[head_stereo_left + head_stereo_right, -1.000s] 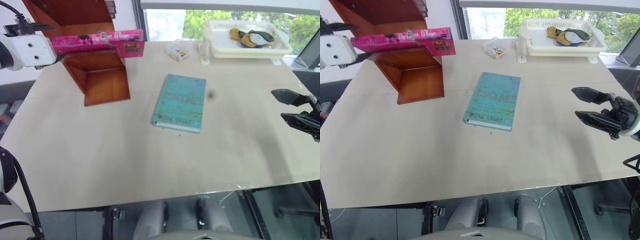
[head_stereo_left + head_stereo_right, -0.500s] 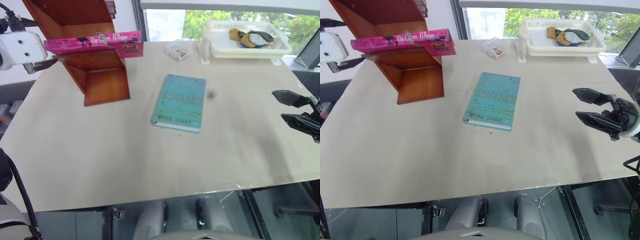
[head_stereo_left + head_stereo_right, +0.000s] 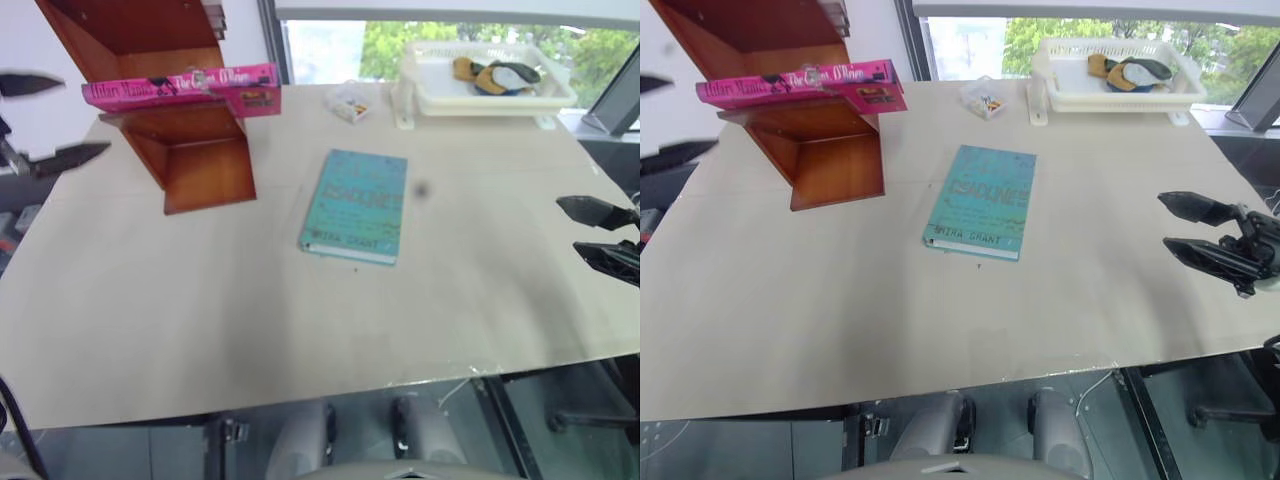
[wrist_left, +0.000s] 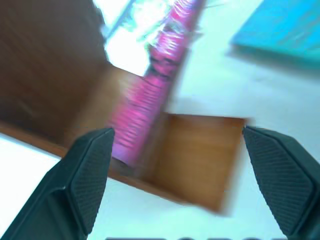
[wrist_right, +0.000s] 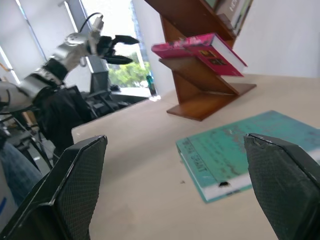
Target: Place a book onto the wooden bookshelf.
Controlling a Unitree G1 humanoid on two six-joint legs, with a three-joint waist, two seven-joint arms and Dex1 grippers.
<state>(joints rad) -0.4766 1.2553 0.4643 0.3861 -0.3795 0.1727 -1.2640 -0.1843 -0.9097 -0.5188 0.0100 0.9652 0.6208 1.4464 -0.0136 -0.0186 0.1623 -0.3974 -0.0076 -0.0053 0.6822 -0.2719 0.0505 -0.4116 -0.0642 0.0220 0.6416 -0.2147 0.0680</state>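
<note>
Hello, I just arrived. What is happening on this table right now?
A two-armed robot is putting a book on a shelf. The pink book lies flat on a step of the wooden bookshelf, with one end sticking out past the side panel. The left gripper is open beside the shelf, holding nothing. The right gripper is open too, at the table's other side. A teal book lies flat in the middle of the table, and a white basket stands at the far edge.

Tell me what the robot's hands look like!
Each hand has two black pointy fingers, like a crab's claw. The left hand sits on a shiny silver arm with a thin black cable looping over it. The right hand has dark chunky joints behind its fingers. Up close, the finger pads have a bumpy crisscross pattern.
</note>
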